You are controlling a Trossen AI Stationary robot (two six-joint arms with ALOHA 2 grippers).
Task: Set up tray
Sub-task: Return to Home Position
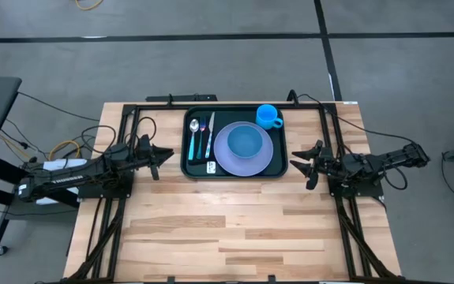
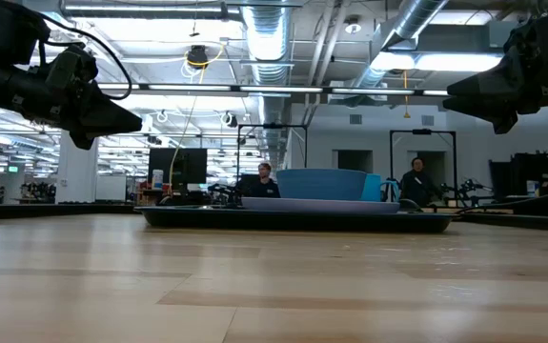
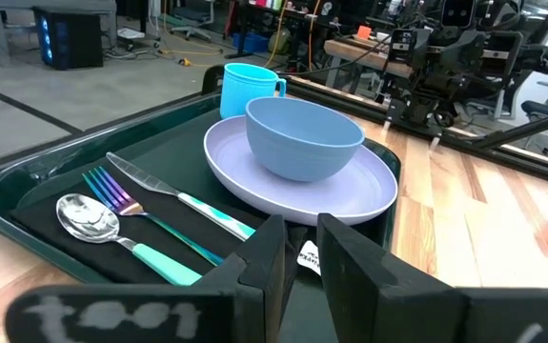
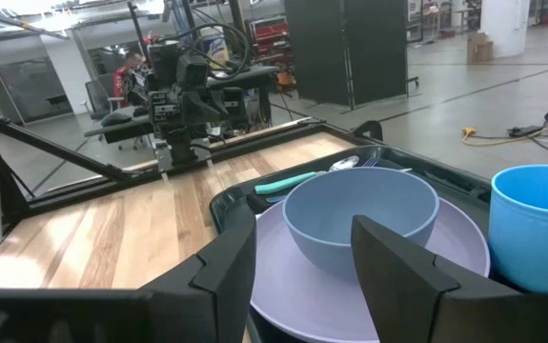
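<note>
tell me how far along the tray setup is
Looks essentially done: the tray holds the lavender plate with the blue bowl on it, the blue cup, and the spoon, fork and knife side by side. Nothing is in hand: the left gripper and right gripper are open and empty, off the tray's two ends. Probably only parking the arms is left.

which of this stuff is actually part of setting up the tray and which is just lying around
Part of the job: dark green-black plastic tray, black napkin, teal-handled spoon, violet fork, white-green knife, round lavender plate, blue bowl, blue cup; left claw and right claw, waiting beside it.
Lying about: yellow cable on the floor, cables left of the table, people in the room behind.
</note>
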